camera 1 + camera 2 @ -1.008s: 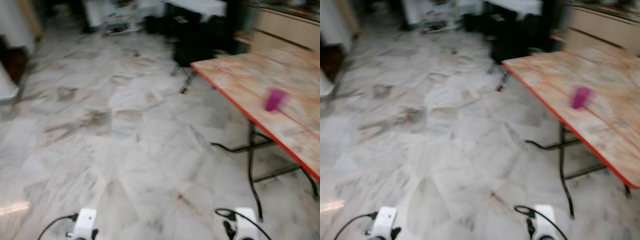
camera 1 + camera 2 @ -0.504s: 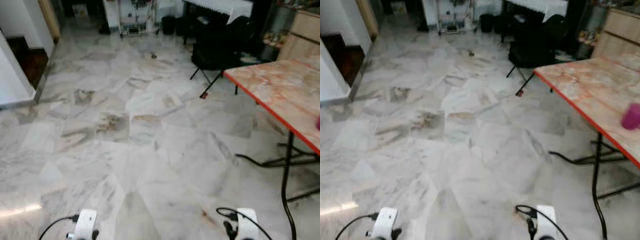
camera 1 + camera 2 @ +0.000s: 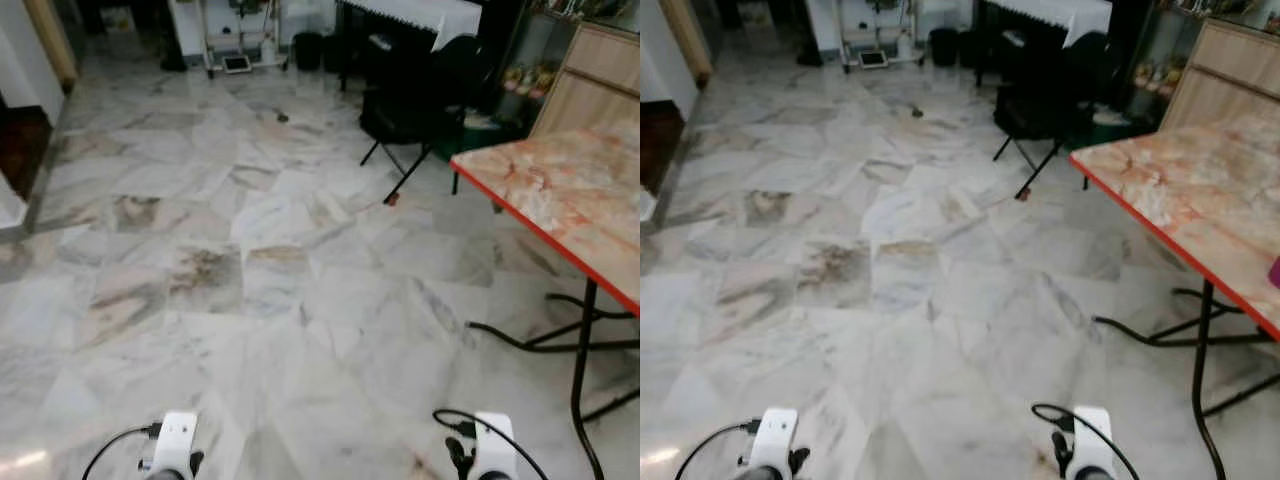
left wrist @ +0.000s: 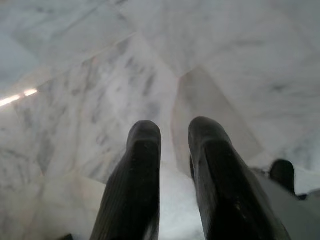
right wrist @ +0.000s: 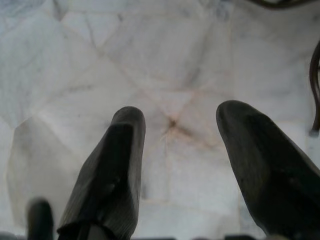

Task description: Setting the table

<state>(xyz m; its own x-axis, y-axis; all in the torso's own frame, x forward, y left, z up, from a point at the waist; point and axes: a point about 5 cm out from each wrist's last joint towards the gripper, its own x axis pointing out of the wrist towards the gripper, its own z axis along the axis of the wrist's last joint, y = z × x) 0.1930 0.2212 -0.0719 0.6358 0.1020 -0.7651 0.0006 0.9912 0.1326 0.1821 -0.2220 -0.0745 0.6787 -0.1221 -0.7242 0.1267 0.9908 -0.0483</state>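
A magenta cup (image 3: 1275,271) barely shows at the right edge on the orange-rimmed marble-patterned folding surface (image 3: 560,190). Both arms move above the white marble floor (image 3: 260,250): left tool (image 4: 172,132) fingers nearly together, right tool (image 5: 177,122) fingers apart, each empty.

Grey-veined white marble floor (image 3: 250,300) spreading across the whole room, catching pale light. Folding table (image 3: 560,190) with marbled orange top and red edge standing at right on black legs. Dark folding chair (image 3: 405,105) sitting beyond it. Wooden cabinet (image 3: 590,80) rising behind. White wall (image 3: 15,70) showing at far left.
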